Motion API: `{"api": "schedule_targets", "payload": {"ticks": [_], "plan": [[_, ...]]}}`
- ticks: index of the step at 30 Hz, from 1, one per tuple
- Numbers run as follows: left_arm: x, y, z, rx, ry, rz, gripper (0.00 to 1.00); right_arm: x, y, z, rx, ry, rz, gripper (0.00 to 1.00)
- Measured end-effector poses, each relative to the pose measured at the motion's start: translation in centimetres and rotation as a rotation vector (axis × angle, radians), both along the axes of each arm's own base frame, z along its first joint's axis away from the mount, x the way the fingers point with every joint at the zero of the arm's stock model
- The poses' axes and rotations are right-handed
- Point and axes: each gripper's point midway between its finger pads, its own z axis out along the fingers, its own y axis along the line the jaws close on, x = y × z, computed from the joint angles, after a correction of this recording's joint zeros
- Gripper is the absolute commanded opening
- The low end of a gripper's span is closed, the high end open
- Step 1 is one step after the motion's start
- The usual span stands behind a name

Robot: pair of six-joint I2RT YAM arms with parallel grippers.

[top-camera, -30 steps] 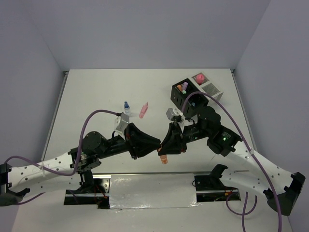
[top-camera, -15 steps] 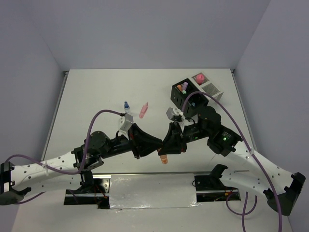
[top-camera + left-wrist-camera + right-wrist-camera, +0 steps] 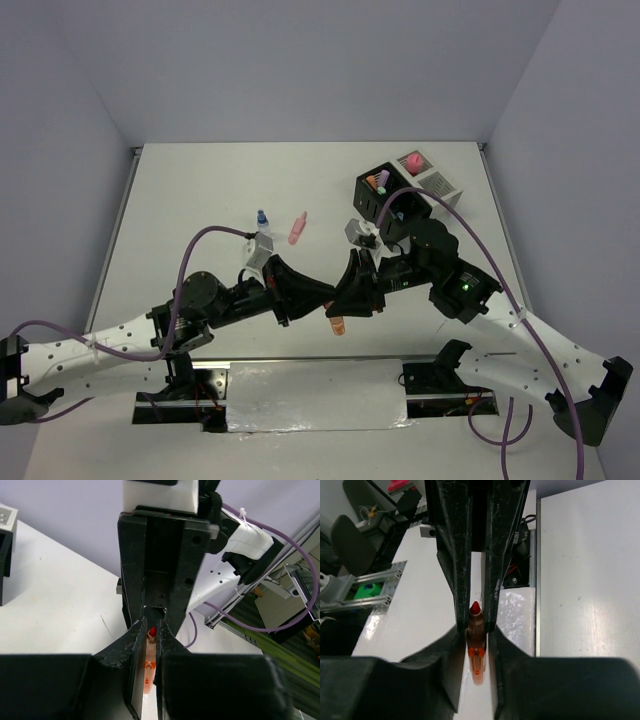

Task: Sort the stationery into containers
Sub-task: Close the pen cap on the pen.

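An orange highlighter (image 3: 337, 325) with a red tip is held high over the table's near middle, where both grippers meet. My right gripper (image 3: 342, 311) is opening around its body (image 3: 476, 660). My left gripper (image 3: 327, 298) has its fingers pressed against the same highlighter (image 3: 148, 672) from the opposite side. In the left wrist view my left gripper (image 3: 150, 630) pinches near the red tip. In the right wrist view my right gripper (image 3: 476, 630) opens around the barrel. The black container (image 3: 385, 195) and the white container (image 3: 436, 183) stand at the back right.
A small blue-capped bottle (image 3: 262, 218) and a pink highlighter (image 3: 297, 229) lie on the table behind the left arm. The black box holds purple and green items; the white box holds a pink item (image 3: 411, 161). Walls enclose the table on three sides.
My left gripper has closed its fingers on the orange highlighter. The right gripper has begun to loosen its grip and barely shifted.
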Motion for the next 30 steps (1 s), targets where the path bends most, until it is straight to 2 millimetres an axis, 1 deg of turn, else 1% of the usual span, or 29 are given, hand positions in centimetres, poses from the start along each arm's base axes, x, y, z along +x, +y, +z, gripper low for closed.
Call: {"api": "schedule_targets", "payload": {"ticks": [1,2,3,5,6,11,13,17,24,25,27,28,29,30], "plan": [[0.1,0.1,0.0,0.0,0.006,0.009,0.0,0.1,0.0,0.1,0.002,-0.002,-0.005,0.37],[0.2,0.3,-0.1,0.0,0.017,0.017,0.0,0.2,0.1,0.2,0.008,-0.007,-0.009,0.42],[0.3,0.4,-0.1,0.0,0.024,0.027,0.0,0.3,0.1,0.3,0.014,-0.01,-0.012,0.45],[0.6,0.9,0.1,-0.008,0.029,0.051,0.0,0.4,0.2,0.6,0.027,-0.018,-0.017,0.47],[0.8,1.2,0.4,-0.017,0.031,0.066,0.0,0.5,0.3,0.7,0.032,-0.02,-0.019,0.5],[1.5,2.5,1.7,-0.063,0.03,0.13,0.0,0.7,0.5,0.9,0.046,-0.021,-0.025,0.57],[1.7,2.7,1.9,-0.069,0.031,0.144,0.0,0.8,0.6,0.8,0.046,-0.022,-0.029,0.57],[1.9,2.7,1.8,-0.068,0.034,0.155,0.0,1.1,0.9,0.6,0.046,-0.013,-0.029,0.49],[2.4,3.2,2.2,-0.084,0.037,0.191,0.0,0.8,1.0,-1.0,0.04,0.014,-0.012,0.49],[2.4,3.4,2.4,-0.089,0.037,0.196,0.0,0.8,1.0,-1.3,0.036,0.022,-0.011,0.42],[2.5,3.6,2.7,-0.1,0.036,0.206,0.0,0.7,1.0,-1.9,0.031,0.034,-0.006,0.32],[2.6,3.7,3.0,-0.105,0.035,0.211,0.0,0.7,1.0,-2.2,0.027,0.042,-0.006,0.16],[2.6,3.8,3.2,-0.11,0.033,0.215,0.0,0.6,1.0,-2.4,0.026,0.045,-0.004,0.1],[2.7,3.8,3.2,-0.108,0.034,0.221,0.0,0.6,1.0,-2.4,0.029,0.043,0.0,0.07]]}}
